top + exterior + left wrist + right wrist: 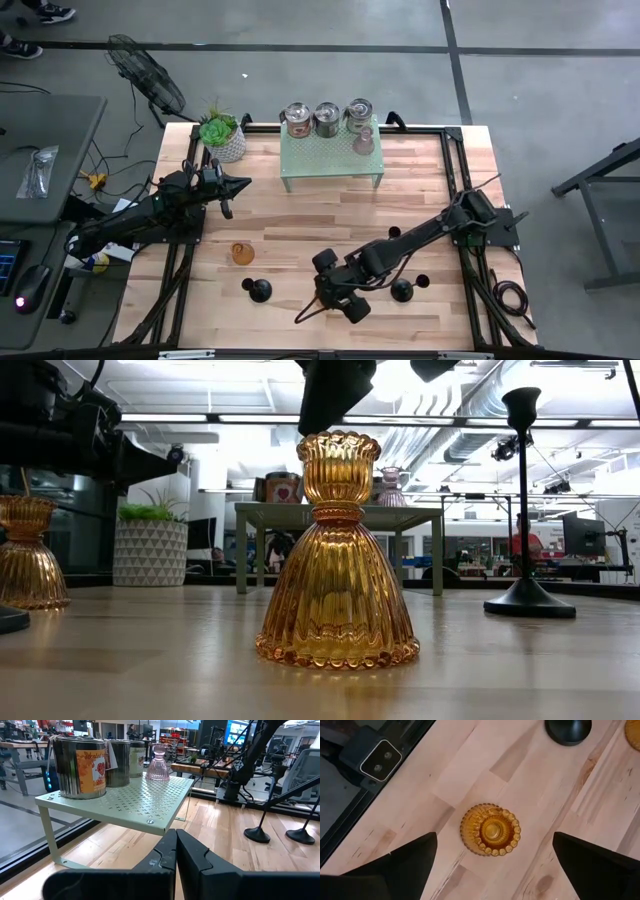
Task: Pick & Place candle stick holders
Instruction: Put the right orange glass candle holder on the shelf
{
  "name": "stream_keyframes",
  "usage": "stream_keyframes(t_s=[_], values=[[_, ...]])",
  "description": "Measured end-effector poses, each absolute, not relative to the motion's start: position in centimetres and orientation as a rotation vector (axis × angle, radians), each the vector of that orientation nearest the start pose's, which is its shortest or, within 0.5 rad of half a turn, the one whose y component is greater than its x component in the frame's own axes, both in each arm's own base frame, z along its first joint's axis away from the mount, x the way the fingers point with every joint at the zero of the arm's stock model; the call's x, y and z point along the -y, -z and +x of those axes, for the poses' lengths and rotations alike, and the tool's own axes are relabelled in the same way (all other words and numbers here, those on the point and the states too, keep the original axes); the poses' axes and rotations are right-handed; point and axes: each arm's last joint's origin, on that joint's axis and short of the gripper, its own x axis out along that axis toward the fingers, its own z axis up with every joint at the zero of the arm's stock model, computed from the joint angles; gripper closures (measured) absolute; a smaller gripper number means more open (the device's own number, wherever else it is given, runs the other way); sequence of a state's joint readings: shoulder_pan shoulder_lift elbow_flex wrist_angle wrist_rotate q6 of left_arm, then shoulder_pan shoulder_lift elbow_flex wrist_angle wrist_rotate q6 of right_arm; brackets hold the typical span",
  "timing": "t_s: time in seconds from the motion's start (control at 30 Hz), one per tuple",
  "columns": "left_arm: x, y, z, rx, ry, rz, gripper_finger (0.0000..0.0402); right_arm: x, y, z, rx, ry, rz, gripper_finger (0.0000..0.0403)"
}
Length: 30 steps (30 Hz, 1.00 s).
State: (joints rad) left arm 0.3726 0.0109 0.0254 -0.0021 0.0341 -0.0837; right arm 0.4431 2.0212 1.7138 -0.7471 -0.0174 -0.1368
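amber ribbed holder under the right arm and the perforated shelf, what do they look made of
The amber ribbed bell-shaped candle holder looks like pressed glass: translucent, glossy, with light glowing through its flutes. The pale green perforated shelf looks like painted sheet metal: thin, punched holes, matte finish, screw heads at its edge.

Workshop surroundings, grey floor
Black floor fan (pixel 148 72), grey side desk (pixel 45 150), ceiling strip lights (pixel 190 417), exposed ducts (pixel 470 405).

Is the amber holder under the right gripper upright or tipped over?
Upright. The amber holder stands on its flared base in the low view; the open right gripper looks straight down into its cup.
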Motion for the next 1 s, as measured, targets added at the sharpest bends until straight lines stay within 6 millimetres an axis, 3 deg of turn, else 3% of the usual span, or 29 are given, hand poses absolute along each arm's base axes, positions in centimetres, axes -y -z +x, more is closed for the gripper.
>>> stream_keyframes(t_s=[0.5, 0.67, 1.0], values=[[-3.4, -17.1, 9.1, 0.026, -0.338, -0.08, 0.0402, -19.0, -21.1, 40.5, -1.039, -0.482, -0.341, 0.0017], [-3.4, -17.1, 9.1, 0.026, -0.338, -0.08, 0.0402, -19.1, -21.0, 40.6, -1.033, -0.478, -0.335, 0.0021], [-3.4, -17.1, 9.1, 0.026, -0.338, -0.08, 0.0402, -19.0, -20.9, 40.6, -1.044, -0.462, -0.346, 0.011]])
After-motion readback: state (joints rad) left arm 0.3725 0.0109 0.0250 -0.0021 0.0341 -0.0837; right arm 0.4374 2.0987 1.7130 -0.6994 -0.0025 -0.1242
